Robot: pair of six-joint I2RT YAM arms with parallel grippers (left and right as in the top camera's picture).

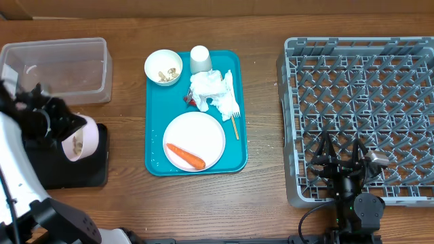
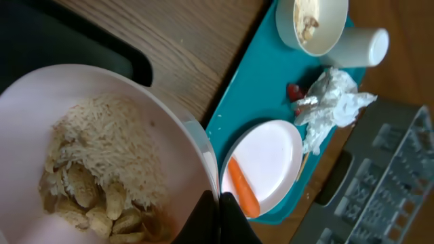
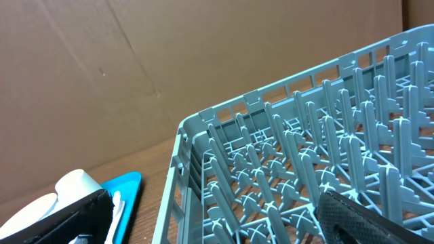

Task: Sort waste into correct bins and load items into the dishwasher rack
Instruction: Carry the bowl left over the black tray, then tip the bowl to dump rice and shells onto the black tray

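small white bowl of beige scraps point(image 1: 81, 139): clamped at rim by left gripper point(image 2: 218, 213), tipped directly over shallow black rectangular tray point(image 1: 78, 176); right gripper point(image 1: 344, 157) wide, distant.

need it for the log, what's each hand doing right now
left hand: closed on the rim of a small white bowl of food scraps
right hand: open, empty, over the dishwasher rack

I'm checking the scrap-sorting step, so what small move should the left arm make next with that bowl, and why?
Probably tip the bowl further, so that its contents slide into the black tray. The left gripper is shut on the bowl's rim, the bowl hangs only partly tilted above the tray, and the beige scraps lie inside it.
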